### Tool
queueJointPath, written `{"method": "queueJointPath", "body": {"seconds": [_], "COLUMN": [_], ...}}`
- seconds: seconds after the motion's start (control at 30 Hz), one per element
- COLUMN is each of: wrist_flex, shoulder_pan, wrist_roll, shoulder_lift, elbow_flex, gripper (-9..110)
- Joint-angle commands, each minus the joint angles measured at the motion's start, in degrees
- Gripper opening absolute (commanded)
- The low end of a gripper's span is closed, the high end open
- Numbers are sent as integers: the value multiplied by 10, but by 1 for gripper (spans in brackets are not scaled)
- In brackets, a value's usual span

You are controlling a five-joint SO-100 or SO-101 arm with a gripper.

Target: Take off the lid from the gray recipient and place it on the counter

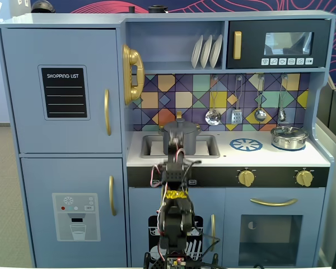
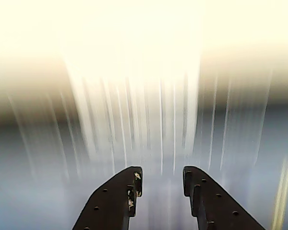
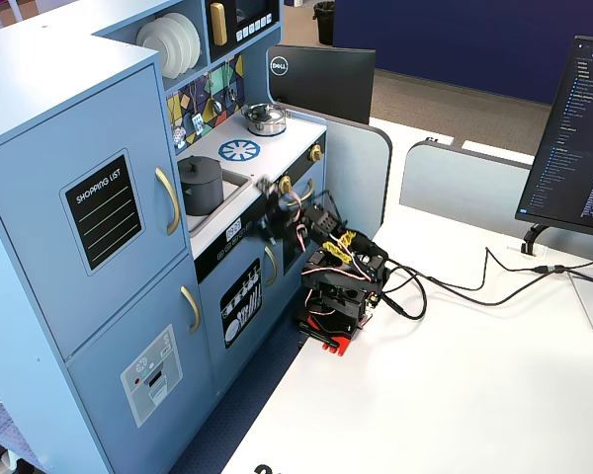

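The gray recipient stands in the recessed sink of the counter, with the dark-gray lid on it; both also show in the other fixed view, the pot under its lid. My gripper is in front of the pot, at about counter height and blurred by motion. In the wrist view my gripper is open and empty. Everything beyond the fingers there is smeared, so neither pot nor lid can be made out.
A shiny silver pot with its own lid stands at the counter's right, next to the printed blue burner. Utensils hang on the tiled back wall. The arm's base sits on the white desk; cables run right toward a monitor.
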Motion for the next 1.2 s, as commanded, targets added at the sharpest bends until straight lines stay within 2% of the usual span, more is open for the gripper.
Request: {"method": "queueJointPath", "body": {"seconds": [0.0, 0.23, 1.17], "wrist_flex": [-141, -256, -400], "shoulder_pan": [22, 38, 18], "wrist_roll": [0, 17, -13], "shoulder_lift": [-52, -131, -359], "elbow_flex": [-101, -160, -260], "gripper": [11, 20, 16]}}
